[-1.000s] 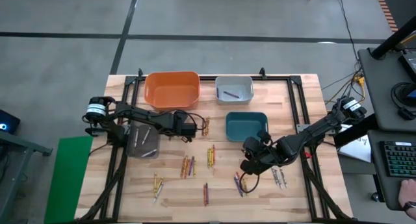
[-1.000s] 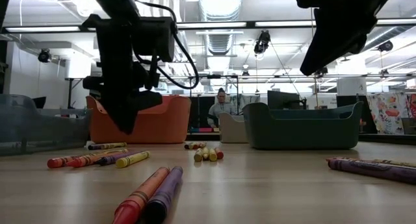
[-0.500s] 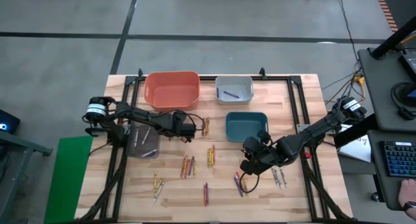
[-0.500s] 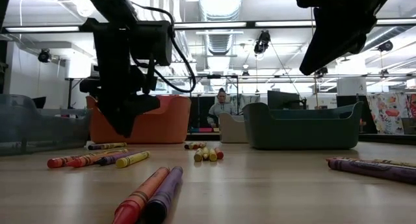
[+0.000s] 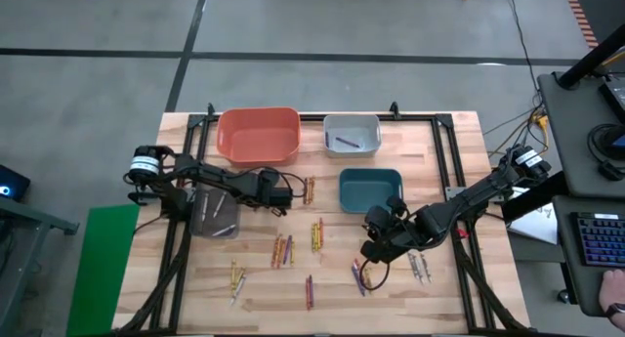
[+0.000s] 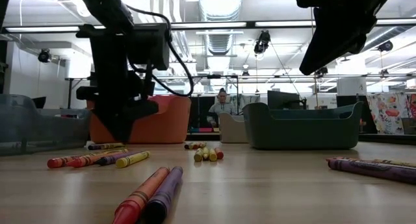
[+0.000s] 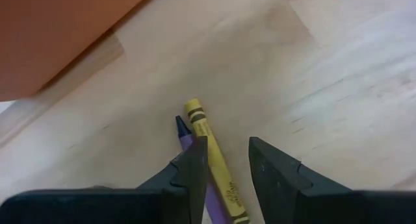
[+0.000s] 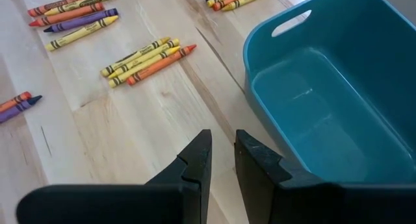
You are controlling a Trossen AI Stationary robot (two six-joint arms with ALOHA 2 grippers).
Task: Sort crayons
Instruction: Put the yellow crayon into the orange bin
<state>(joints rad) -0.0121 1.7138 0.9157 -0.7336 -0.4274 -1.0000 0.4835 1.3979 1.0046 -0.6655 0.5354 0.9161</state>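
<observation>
Crayons lie in small groups across the wooden table, such as one group (image 5: 316,233) mid-table and another (image 5: 281,249) beside it. My left gripper (image 5: 283,192) hangs low over the table in front of the orange bin (image 5: 258,134). Its jaws are open, and a yellow crayon (image 7: 207,145) and a purple crayon (image 7: 184,134) lie on the wood under them. My right gripper (image 5: 374,241) hovers by the near side of the teal bin (image 5: 370,189). Its fingers (image 8: 198,160) stand a little apart with nothing between them.
A white bin (image 5: 351,133) at the back holds two purple crayons (image 5: 346,141). A grey bin (image 5: 215,213) sits under the left arm. More crayons lie near the front edge (image 5: 309,291) and at the right (image 5: 420,267). A person (image 6: 223,107) sits far behind the table.
My left gripper has slid a little to the left and sunk closer to the table. The right arm has not moved.
</observation>
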